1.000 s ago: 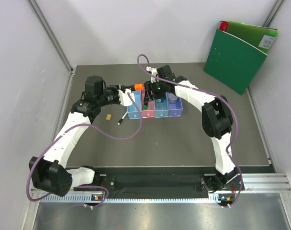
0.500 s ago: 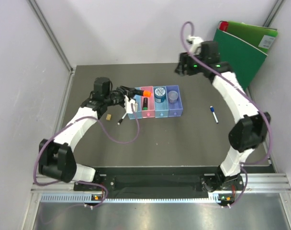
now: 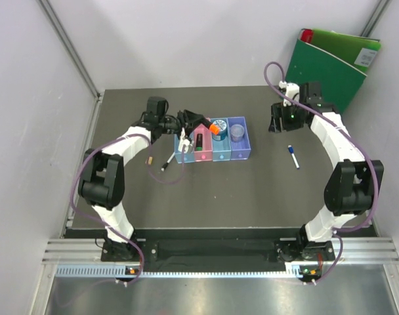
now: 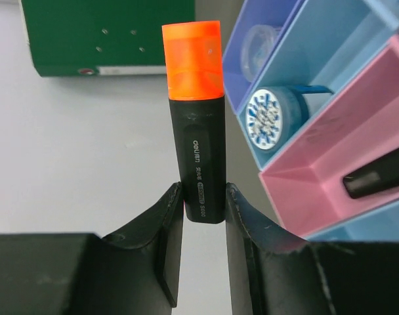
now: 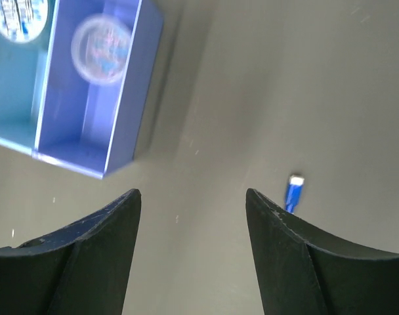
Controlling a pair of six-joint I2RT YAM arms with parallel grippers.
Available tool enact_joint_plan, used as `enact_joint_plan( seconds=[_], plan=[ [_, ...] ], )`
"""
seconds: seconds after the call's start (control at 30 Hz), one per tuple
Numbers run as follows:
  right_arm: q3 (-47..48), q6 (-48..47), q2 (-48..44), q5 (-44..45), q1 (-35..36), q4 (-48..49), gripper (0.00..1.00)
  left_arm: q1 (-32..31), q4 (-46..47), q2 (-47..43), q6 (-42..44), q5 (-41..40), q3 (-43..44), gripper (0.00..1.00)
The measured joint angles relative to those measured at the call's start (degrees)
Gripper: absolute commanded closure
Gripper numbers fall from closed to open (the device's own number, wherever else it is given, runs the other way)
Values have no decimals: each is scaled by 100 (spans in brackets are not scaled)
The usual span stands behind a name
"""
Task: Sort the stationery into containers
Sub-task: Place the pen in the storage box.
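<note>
At the middle of the table point(image 3: 219, 197) stands the row of four joined containers point(image 3: 212, 157). From the left they are light blue, pink, light blue and purple.

- The first light blue bin point(image 3: 182, 155) is partly hidden by the left arm, so its contents cannot be made out.
- The pink bin point(image 4: 317, 190) holds a black marker body point(image 4: 377, 180) lying along it; the cap is green.
- The second light blue bin point(image 4: 344, 59) holds the blue tape roll point(image 4: 268, 118), with its patterned face turned up.
- The purple bin point(image 5: 130, 111) holds one pale round item point(image 5: 102, 41), too blurred to name.

The left gripper point(image 4: 204, 203) is clamped on the lower barrel of the orange-capped marker point(image 4: 196, 131). It holds the marker above the row, and from overhead the cap sits over the second light blue bin, against the tape roll.

The right gripper point(image 5: 191, 197) hangs with its jaws spread and nothing between them, above bare table to the right of the purple bin.

Three items lie outside the containers. A blue-capped pen point(image 3: 293, 156) is on the table well right of the row, near that gripper. A white pen point(image 3: 167, 162) lies just left of the first bin, and a small tan piece point(image 3: 147, 159) sits a little further left.

A green binder point(image 3: 331, 72) leans in the far right corner.
</note>
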Motion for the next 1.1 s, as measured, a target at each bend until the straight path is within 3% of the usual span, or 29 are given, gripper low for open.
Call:
enact_joint_plan(
  seconds=[0.2, 0.33, 0.57, 1.1],
  plan=[
    [-380, -197, 11, -321, -2, -59, 35, 11, -286, 527, 404, 361, 702, 100],
    [-570, -212, 24, -476, -35, -52, 35, 57, -1412, 841, 492, 461, 1307, 100],
    [-706, -210, 48, -671, -262, 68, 35, 164, -2439, 907, 570, 354, 1360, 100],
    [-1117, -118, 46, -824, -544, 343, 35, 330, -2647, 1189, 581, 116, 1467, 100]
  ],
)
